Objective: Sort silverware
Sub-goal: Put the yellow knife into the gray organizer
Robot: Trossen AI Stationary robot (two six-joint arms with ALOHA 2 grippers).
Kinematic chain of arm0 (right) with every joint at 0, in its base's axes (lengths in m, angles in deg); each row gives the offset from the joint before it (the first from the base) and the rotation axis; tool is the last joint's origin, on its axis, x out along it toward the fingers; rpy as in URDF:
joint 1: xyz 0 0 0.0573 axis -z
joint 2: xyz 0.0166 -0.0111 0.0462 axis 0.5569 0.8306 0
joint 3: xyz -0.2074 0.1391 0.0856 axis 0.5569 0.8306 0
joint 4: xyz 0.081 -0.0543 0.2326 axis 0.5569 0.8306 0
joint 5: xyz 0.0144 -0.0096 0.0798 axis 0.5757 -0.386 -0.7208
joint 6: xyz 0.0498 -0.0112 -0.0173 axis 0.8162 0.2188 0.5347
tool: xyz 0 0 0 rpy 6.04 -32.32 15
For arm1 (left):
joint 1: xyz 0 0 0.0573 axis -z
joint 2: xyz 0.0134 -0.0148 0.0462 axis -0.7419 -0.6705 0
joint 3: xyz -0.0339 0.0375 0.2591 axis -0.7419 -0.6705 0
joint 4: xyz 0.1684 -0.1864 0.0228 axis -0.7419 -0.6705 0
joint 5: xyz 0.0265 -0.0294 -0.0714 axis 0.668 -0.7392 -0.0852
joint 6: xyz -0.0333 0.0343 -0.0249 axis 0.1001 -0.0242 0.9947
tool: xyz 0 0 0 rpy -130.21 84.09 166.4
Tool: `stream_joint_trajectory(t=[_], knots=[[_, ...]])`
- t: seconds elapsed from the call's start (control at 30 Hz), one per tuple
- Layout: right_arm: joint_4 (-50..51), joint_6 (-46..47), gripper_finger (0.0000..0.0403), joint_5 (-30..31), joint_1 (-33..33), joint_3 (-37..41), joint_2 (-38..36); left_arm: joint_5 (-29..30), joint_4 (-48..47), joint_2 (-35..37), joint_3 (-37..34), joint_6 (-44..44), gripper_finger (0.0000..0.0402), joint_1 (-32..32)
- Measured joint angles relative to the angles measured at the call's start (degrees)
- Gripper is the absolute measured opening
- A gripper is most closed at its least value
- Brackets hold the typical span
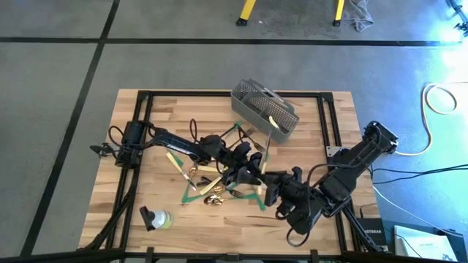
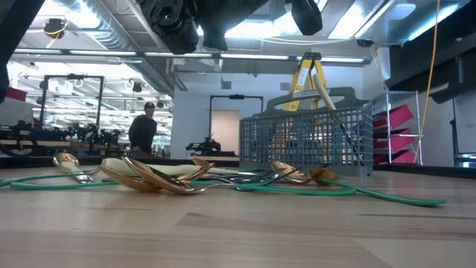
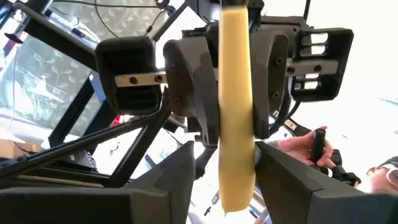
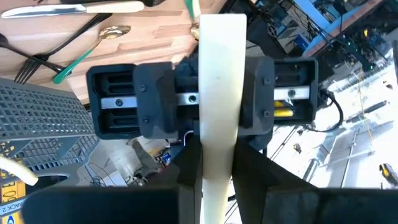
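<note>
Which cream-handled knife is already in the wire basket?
Only the knife poking handle-up from the basket; the table knife lies flat, and the held knife hangs in the right gripper.

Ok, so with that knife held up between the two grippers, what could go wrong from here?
The cream-handled knife looks clamped only by the right gripper. The left gripper sits loosely around it, so the knife could tilt or slip and drop onto the cutlery pile below. The two grippers also face each other closely, so either could knock the other, or the knife, when pulling back.
</note>
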Motion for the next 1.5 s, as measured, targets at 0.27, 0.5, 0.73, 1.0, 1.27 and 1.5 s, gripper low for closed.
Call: stream_joint_trajectory(t=[0.27, 0.5, 0.73, 1.0, 1.27, 1.5], knots=[[4.1, 9.6, 0.0042, 2.7, 0.1, -4.0, -3.9, -3.4, -0.5, 0.0, -0.2, -2.7, 0.0226, -0.4], [9.5, 28.8, 0.0042, 4.6, 3.8, -4.0, -12.7, -4.8, -7.1, 0.0, -0.2, -10.5, 0.0246, -0.2], [10.5, 51.6, 0.0042, 2.6, 8.8, -0.2, -23.3, -3.1, -19.2, 0.0, -0.3, -21.5, 0.0246, 2.3], [-4.4, 60.2, 0.0042, -4.9, 13.4, 14.2, -33.9, 3.8, -20.2, 0.0, -0.3, -29.2, 0.0245, 5.3], [-38.8, 50.1, 0.0042, -10.6, 18.4, 36.9, -45.8, 3.8, -20.3, 0.0, -0.3, -29.2, 0.0245, 6.3], [-63.8, 48.4, 0.0042, -14.4, 25.9, 54.5, -55.4, 3.6, -20.2, 0.0, -0.3, -29.3, 0.0245, 7.0]])
